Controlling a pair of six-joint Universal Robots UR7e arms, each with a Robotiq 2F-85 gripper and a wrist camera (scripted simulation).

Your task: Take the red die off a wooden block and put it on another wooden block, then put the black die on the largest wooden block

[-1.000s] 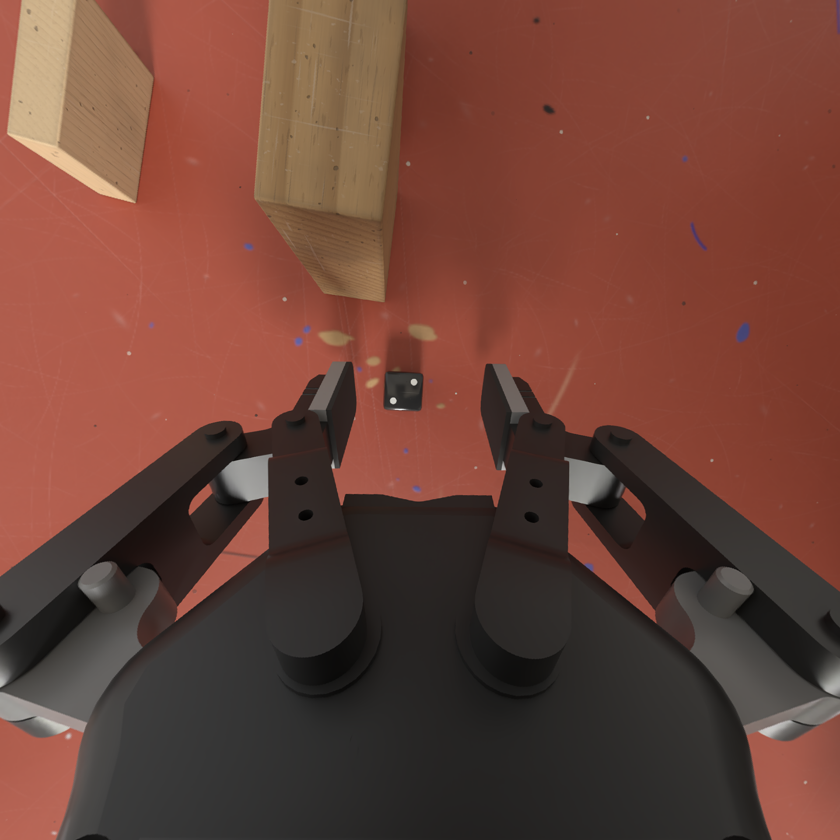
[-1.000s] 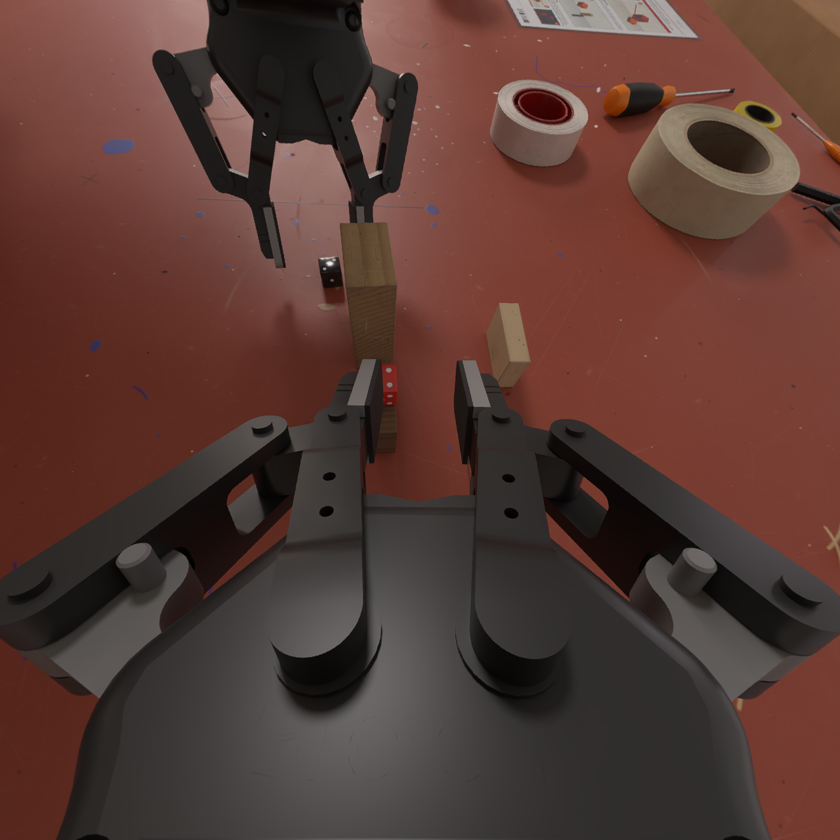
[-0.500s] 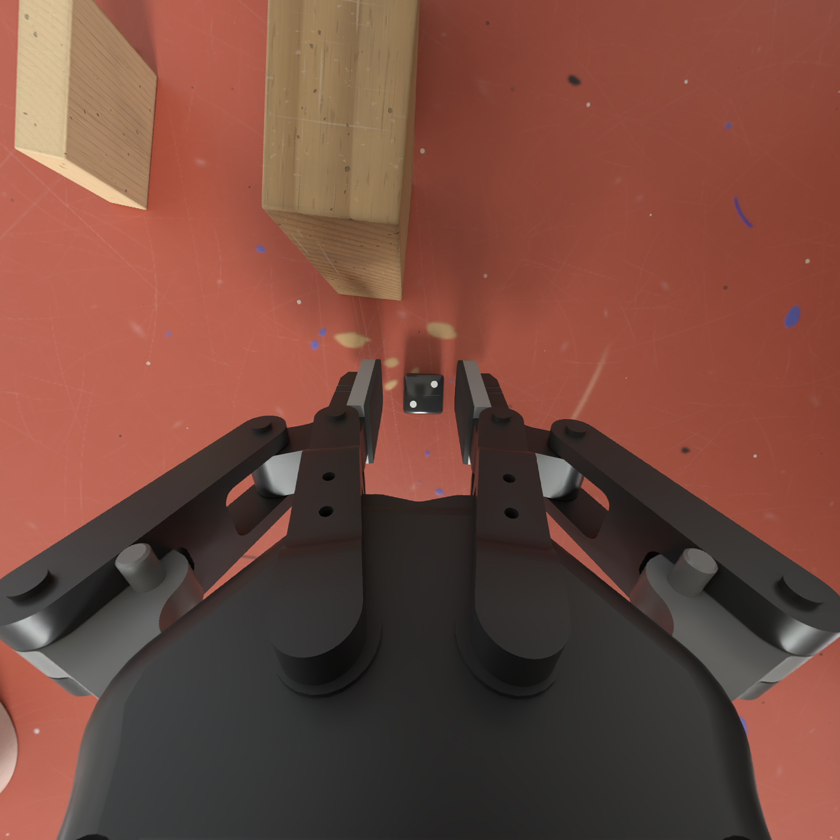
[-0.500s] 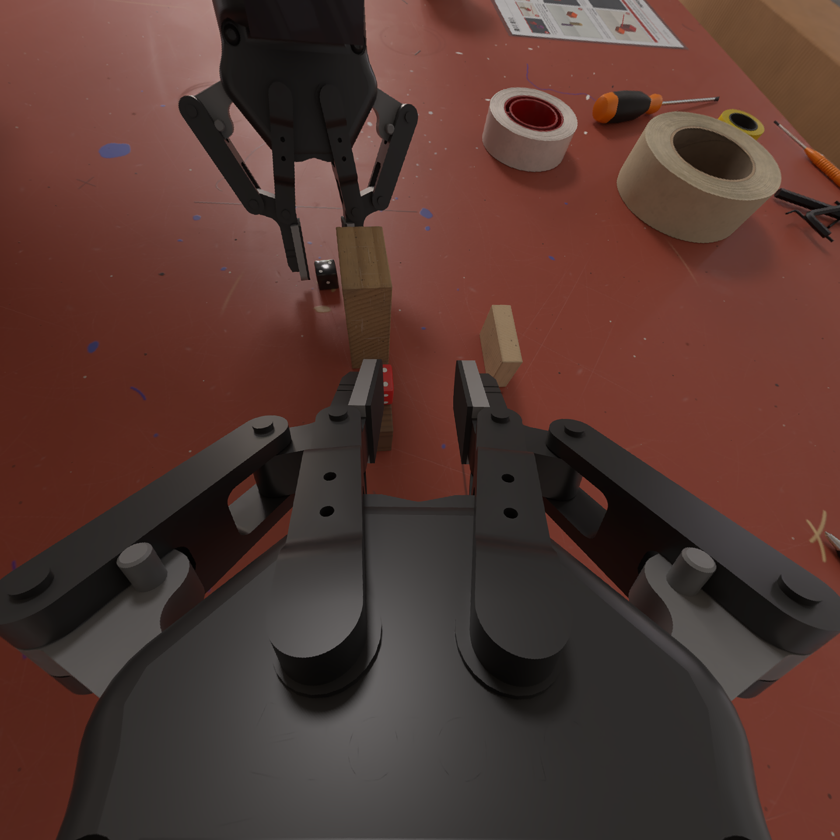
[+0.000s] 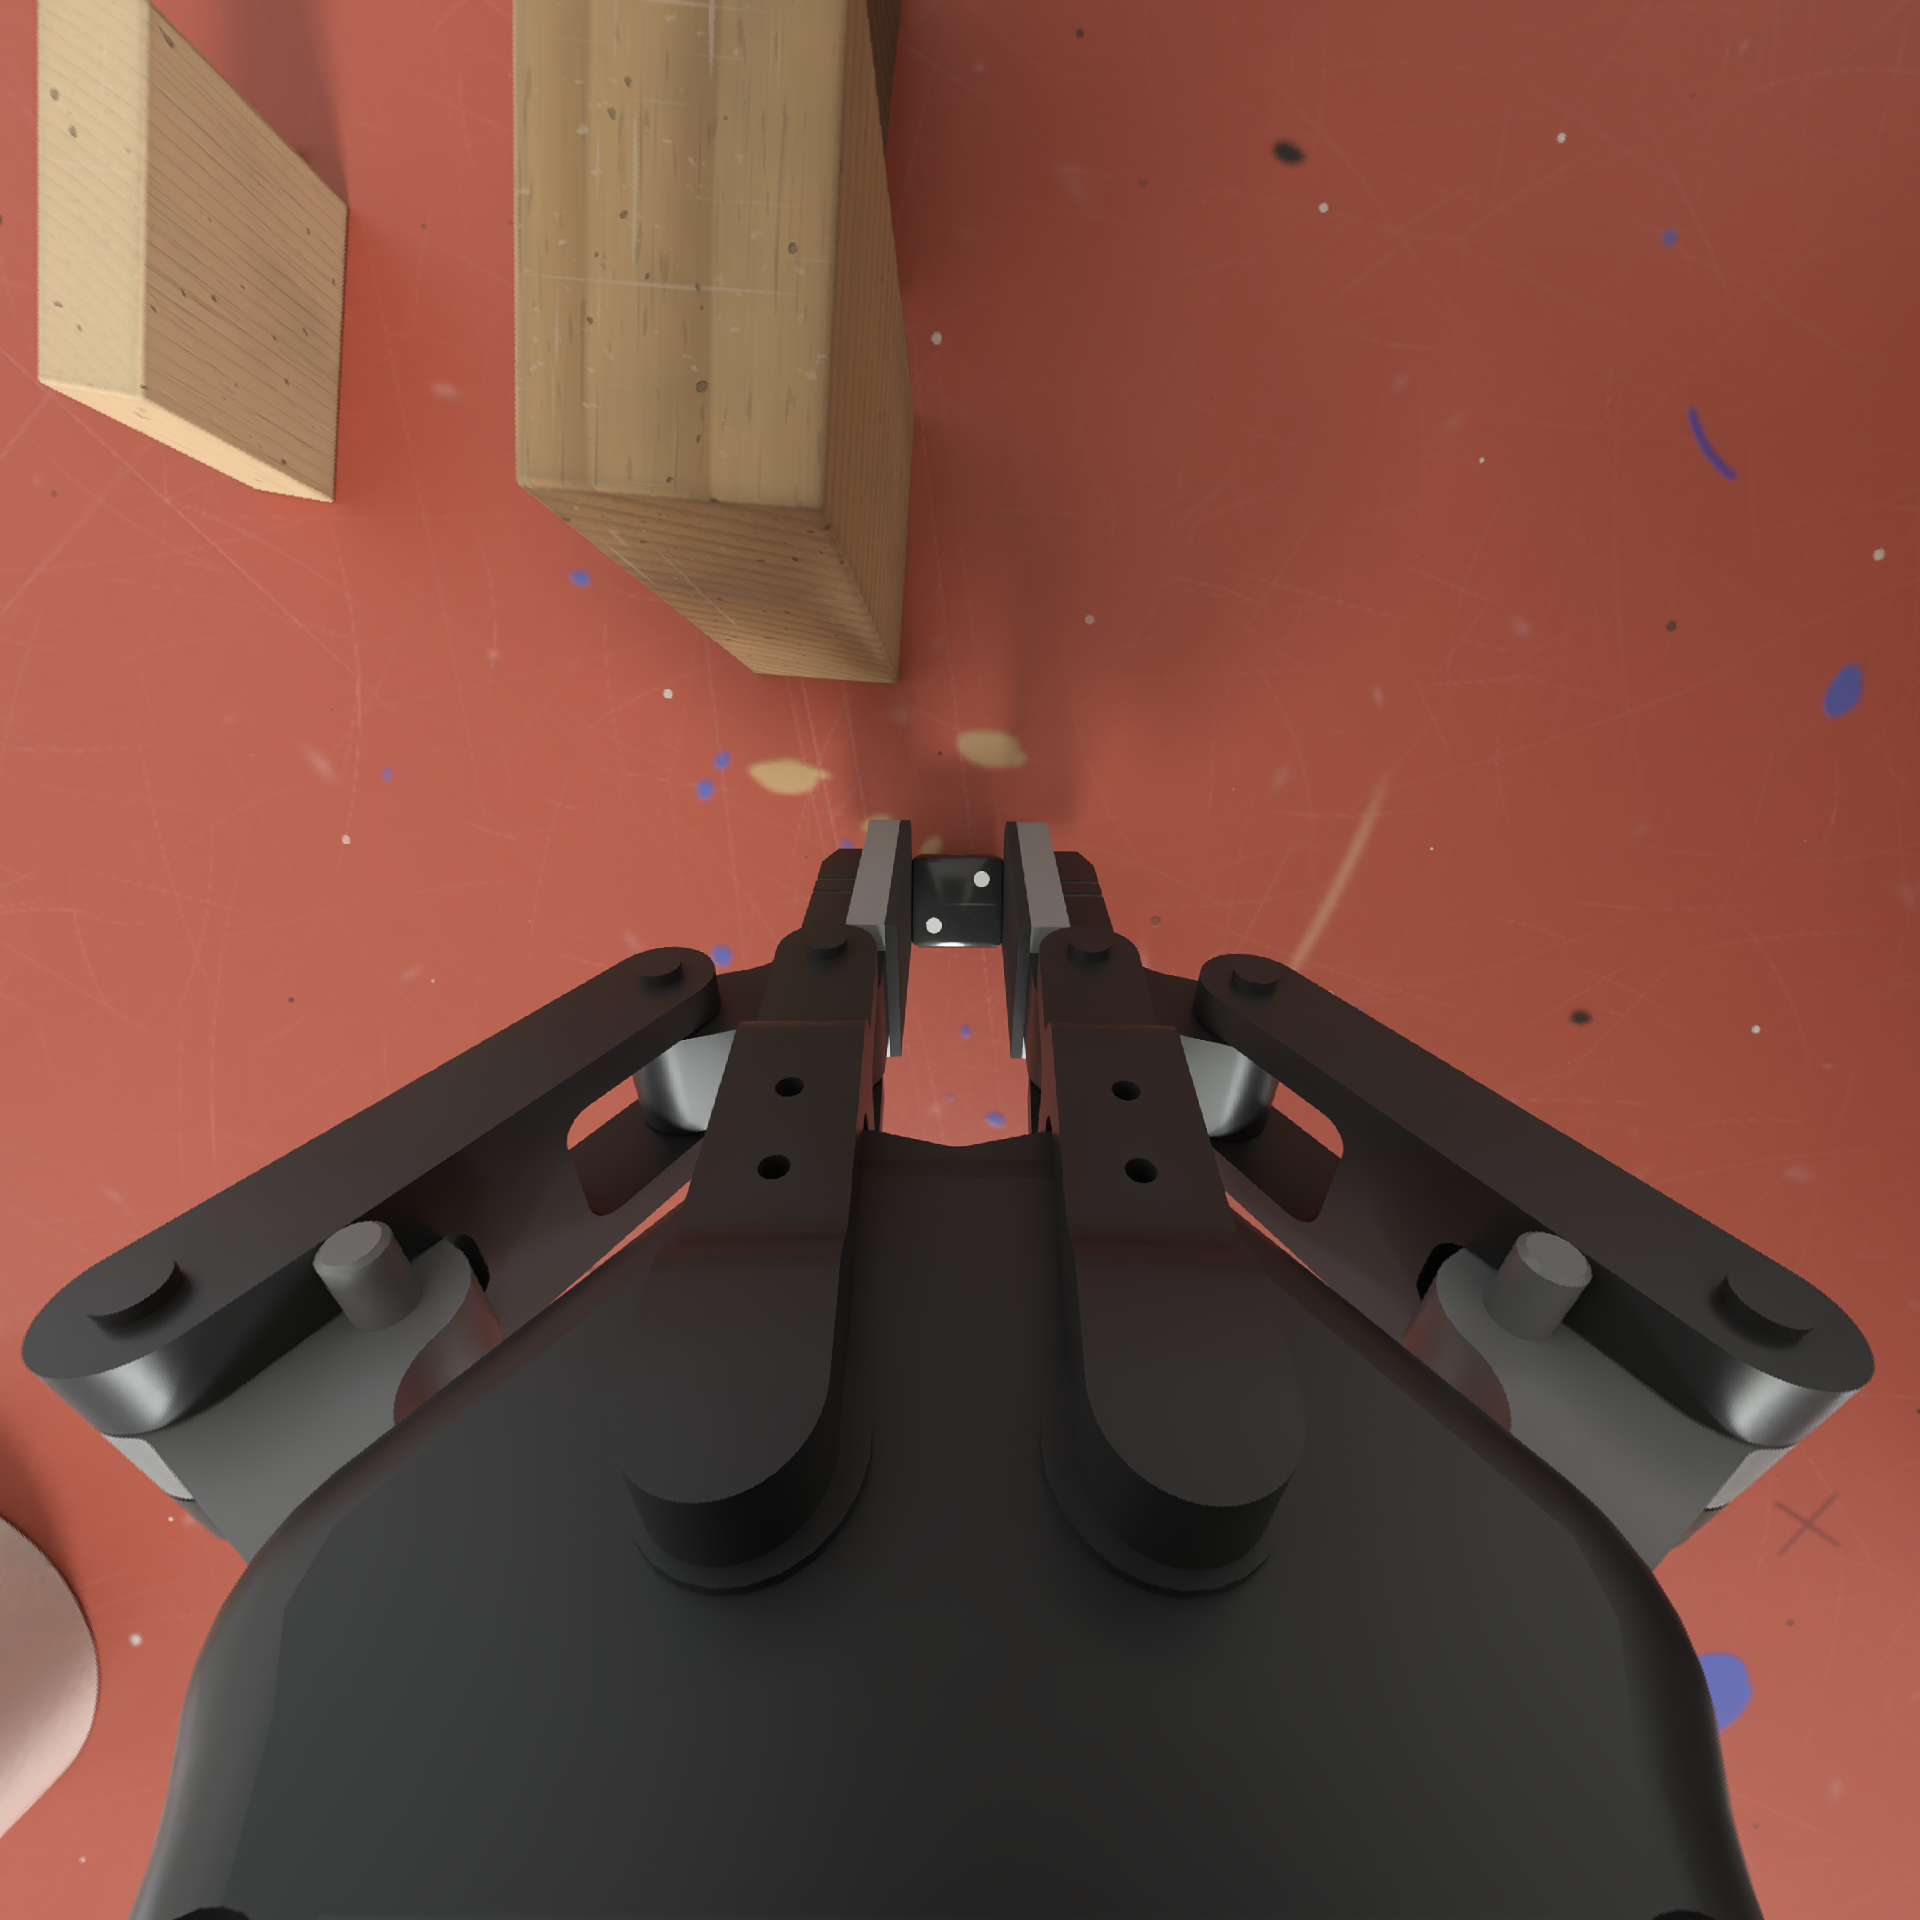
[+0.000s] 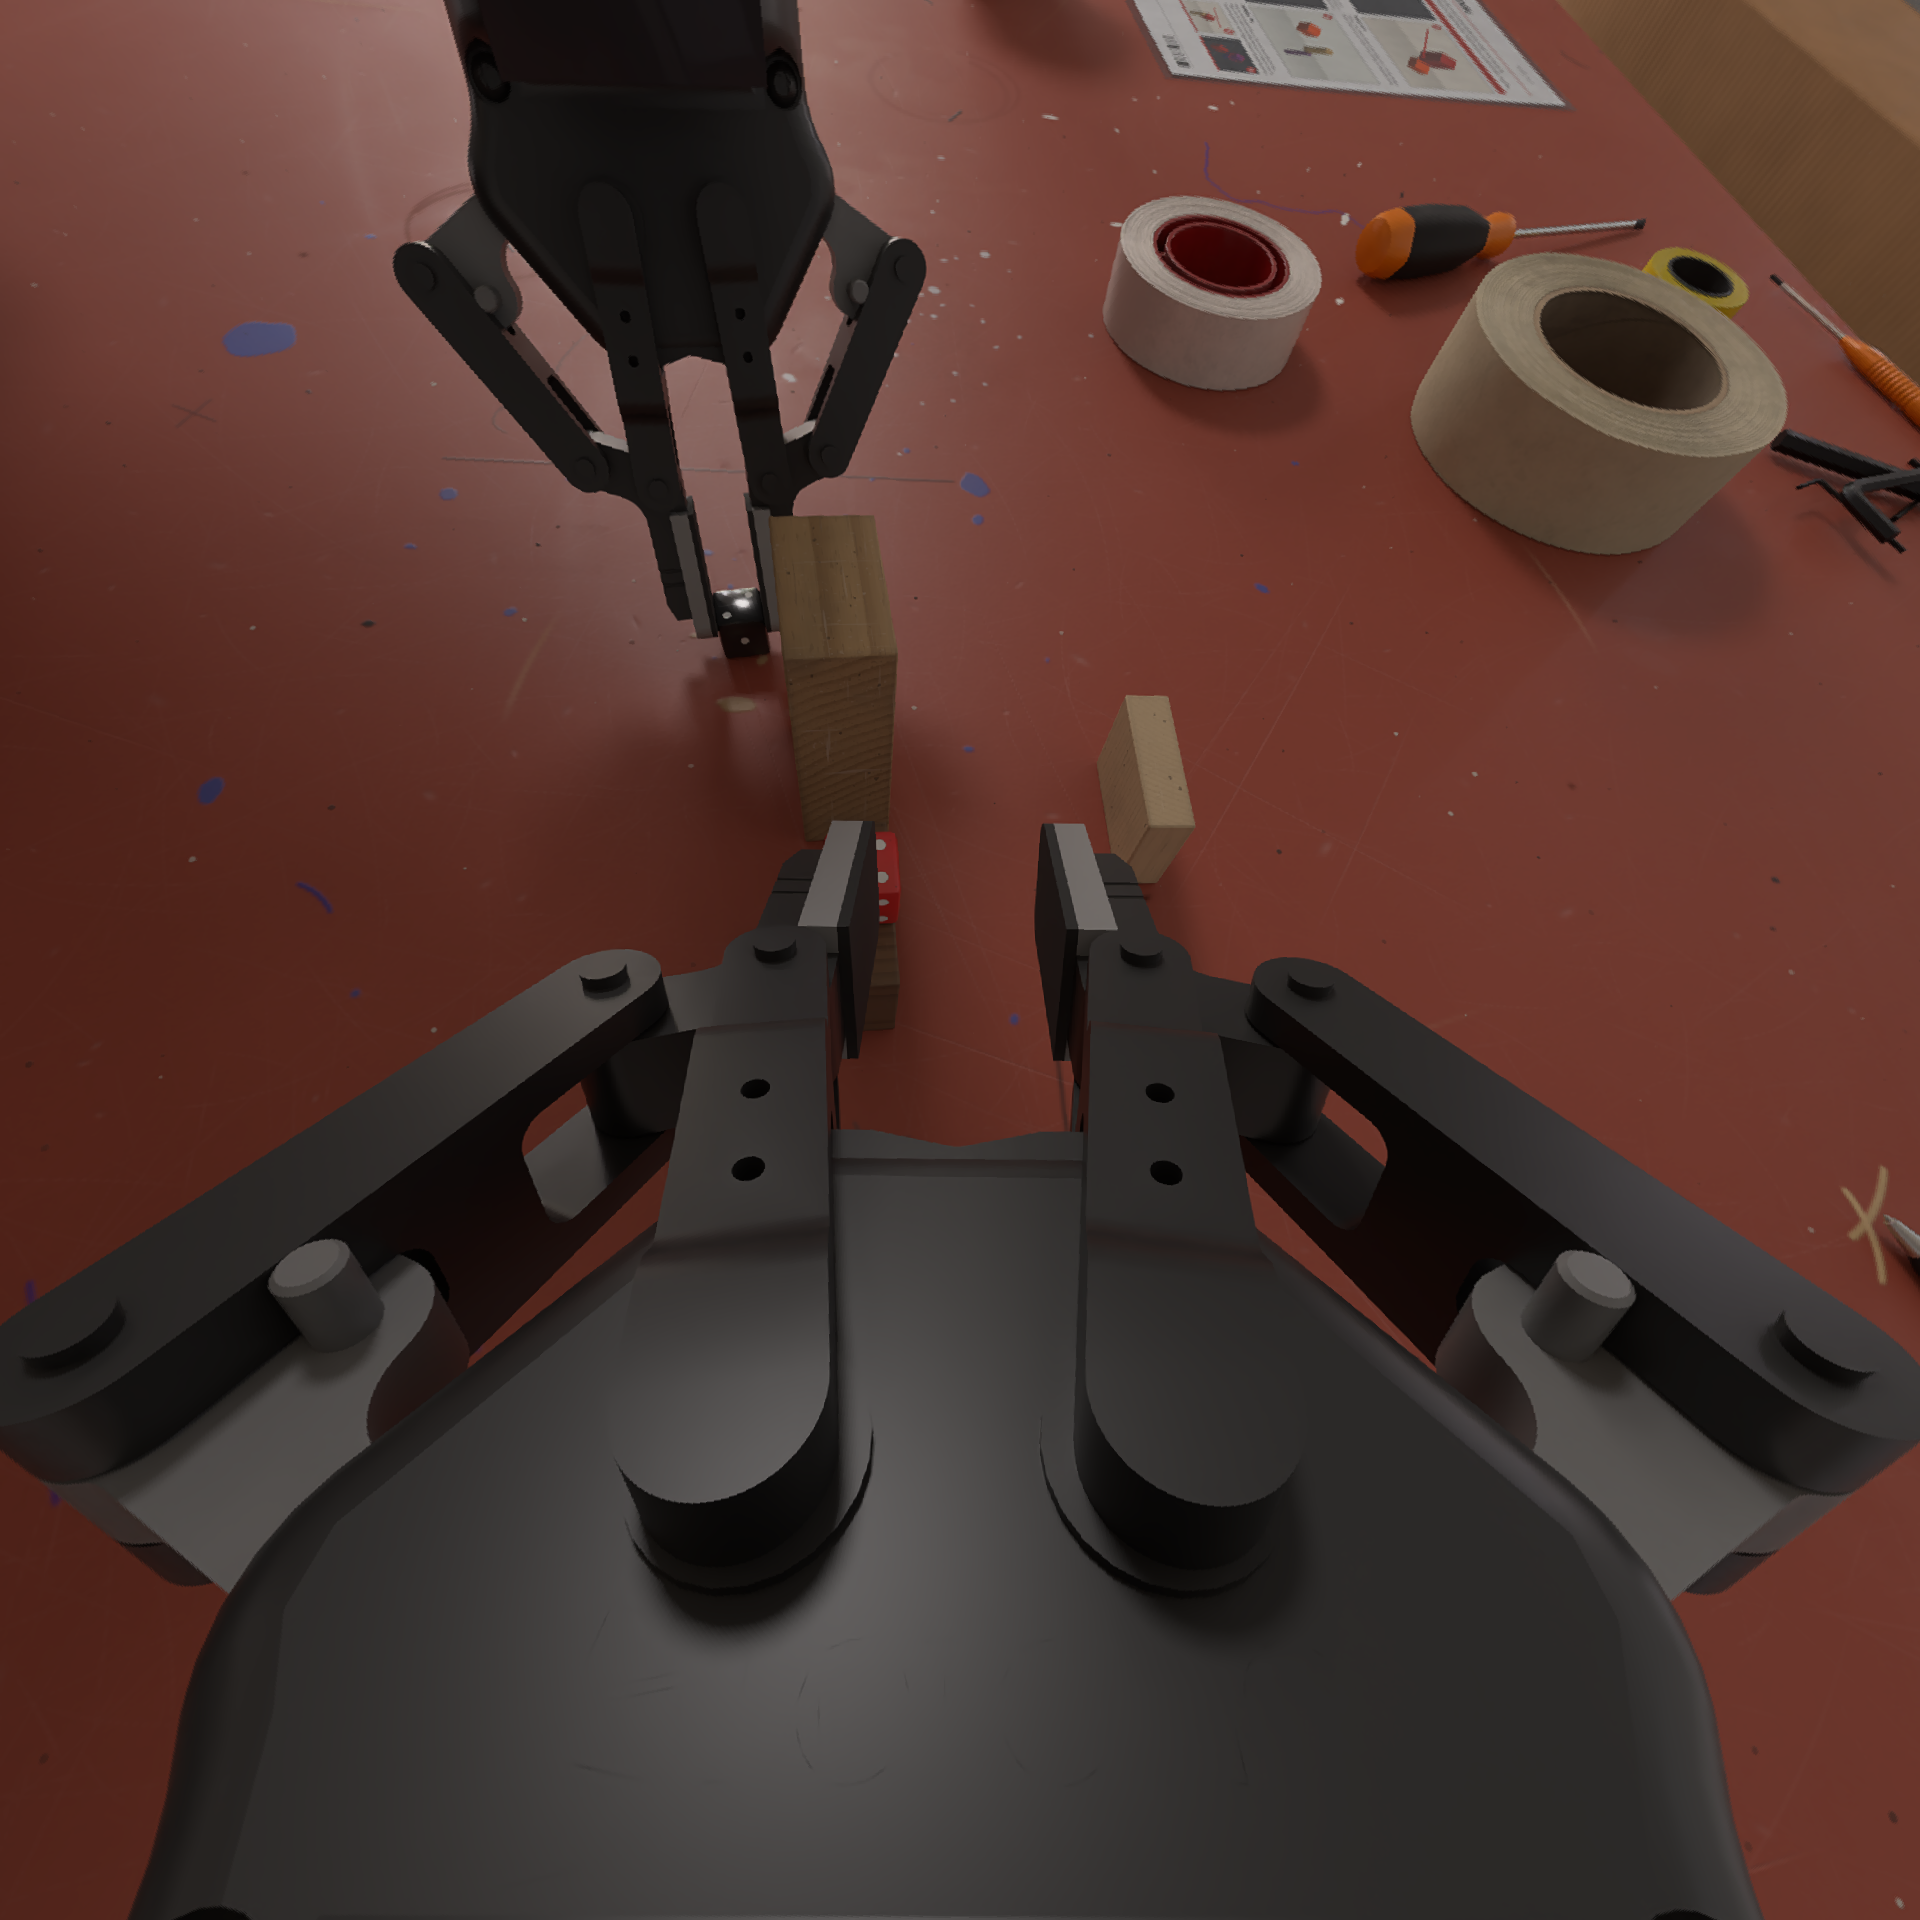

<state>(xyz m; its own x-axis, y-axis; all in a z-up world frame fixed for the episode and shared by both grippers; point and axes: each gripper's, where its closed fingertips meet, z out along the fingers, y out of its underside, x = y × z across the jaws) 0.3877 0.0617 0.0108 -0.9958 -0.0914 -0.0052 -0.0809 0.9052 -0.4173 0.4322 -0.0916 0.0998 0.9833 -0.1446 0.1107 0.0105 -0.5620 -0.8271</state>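
Note:
My left gripper (image 5: pixel 956 883) is shut on the black die (image 5: pixel 956 902), low over the red table, just right of the near end of the largest wooden block (image 5: pixel 707 312). In the right wrist view, the left gripper (image 6: pixel 727 597) holds the black die (image 6: pixel 740 621) beside that large block (image 6: pixel 836 644). My right gripper (image 6: pixel 956 873) is open and empty. The red die (image 6: pixel 886 878) sits on a small wooden block (image 6: pixel 883 982), partly hidden behind my right gripper's left finger. A pale wooden block (image 6: pixel 1143 784) stands to the right.
In the left wrist view, the pale wooden block (image 5: pixel 197 260) stands left of the large one. At the back right lie a white tape roll (image 6: pixel 1210 291), a big beige tape roll (image 6: pixel 1600 405), an orange-handled screwdriver (image 6: pixel 1444 239) and a printed sheet (image 6: pixel 1351 47).
My left gripper's fingers closed from wide open onto the black die. My right gripper stayed open beside the red die and its view shifted only slightly.

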